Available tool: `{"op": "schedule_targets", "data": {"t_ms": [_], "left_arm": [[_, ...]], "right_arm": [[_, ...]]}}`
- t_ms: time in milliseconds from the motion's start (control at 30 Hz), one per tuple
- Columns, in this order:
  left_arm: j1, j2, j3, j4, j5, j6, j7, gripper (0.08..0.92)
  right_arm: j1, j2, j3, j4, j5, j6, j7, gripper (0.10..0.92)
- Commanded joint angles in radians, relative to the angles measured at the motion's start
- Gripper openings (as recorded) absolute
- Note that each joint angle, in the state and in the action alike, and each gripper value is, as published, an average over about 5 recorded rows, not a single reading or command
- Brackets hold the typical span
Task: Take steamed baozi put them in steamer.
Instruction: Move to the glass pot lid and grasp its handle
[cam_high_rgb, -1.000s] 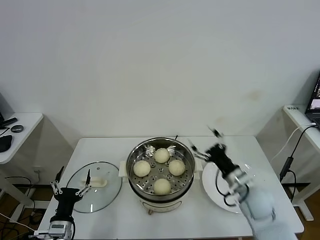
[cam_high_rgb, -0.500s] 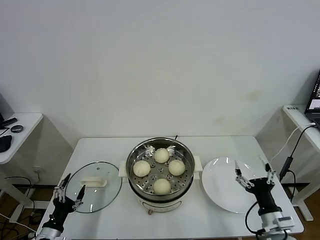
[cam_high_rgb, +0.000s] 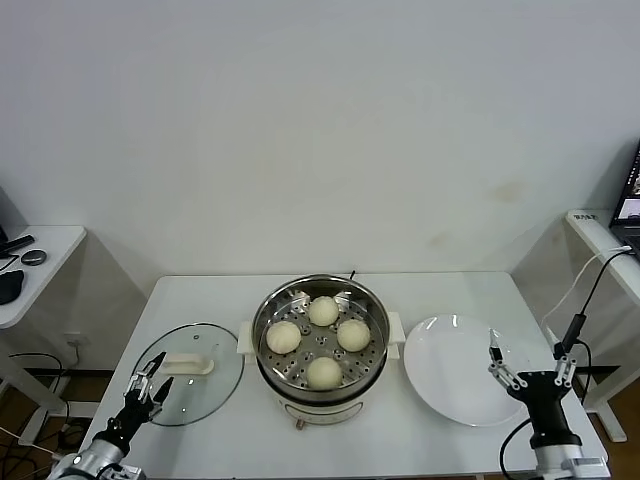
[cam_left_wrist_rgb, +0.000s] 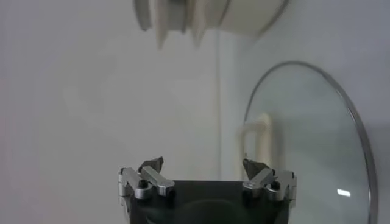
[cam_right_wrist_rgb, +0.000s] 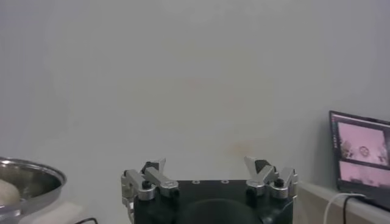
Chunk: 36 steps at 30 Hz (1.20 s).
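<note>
Several pale cream baozi (cam_high_rgb: 323, 311) lie on the perforated floor of the shiny steel steamer (cam_high_rgb: 372, 309) at the table's middle; its rim and one bun also show in the right wrist view (cam_right_wrist_rgb: 24, 176). My left gripper (cam_high_rgb: 146, 386) is open and empty, low at the front left by the glass lid; in its wrist view (cam_left_wrist_rgb: 204, 167) the jaws stand wide apart. My right gripper (cam_high_rgb: 529, 361) is open and empty at the front right, over the plate's near right edge, and shows wide apart in its wrist view (cam_right_wrist_rgb: 207, 167).
A round glass lid (cam_high_rgb: 205, 385) with a cream handle lies left of the steamer, also in the left wrist view (cam_left_wrist_rgb: 317, 146). A flat white plate (cam_high_rgb: 450, 370) lies right of it. A side table (cam_high_rgb: 30, 275) stands left; a desk with cables (cam_high_rgb: 600, 240) stands right.
My right arm has drawn back from beside the steamer to the front right corner, high above the table. My left gripper has sunk lower and tilted at the front left. The baozi have not moved.
</note>
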Motion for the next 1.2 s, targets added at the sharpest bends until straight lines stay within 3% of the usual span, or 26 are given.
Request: {"op": "schedule_targets", "data": {"t_ms": [33,433,1000,1200], "left_arm": [[-0.111,0.023,0.039,0.084,0.096,-0.012,-0.010,0.823],[-0.231,0.019,0.099,0.180,0.106,-0.009,-0.015,0.823],[-0.297,-0.004,0.105,0.304,0.127,-0.010,-0.034,0.822],[-0.310,-0.013,0.106,0.328,0.130,-0.014,-0.041,0.714]], "right_arm": [[-0.024,0.029,0.020,0.020,0.004,0.011,0.005,0.823],[-0.051,0.040,0.017,0.051,-0.003,0.017,0.008,0.823],[-0.079,0.044,-0.020,0.079,-0.024,0.026,0.006,0.823],[-0.079,0.045,-0.035,0.085,-0.031,0.024,0.005,0.823]]}}
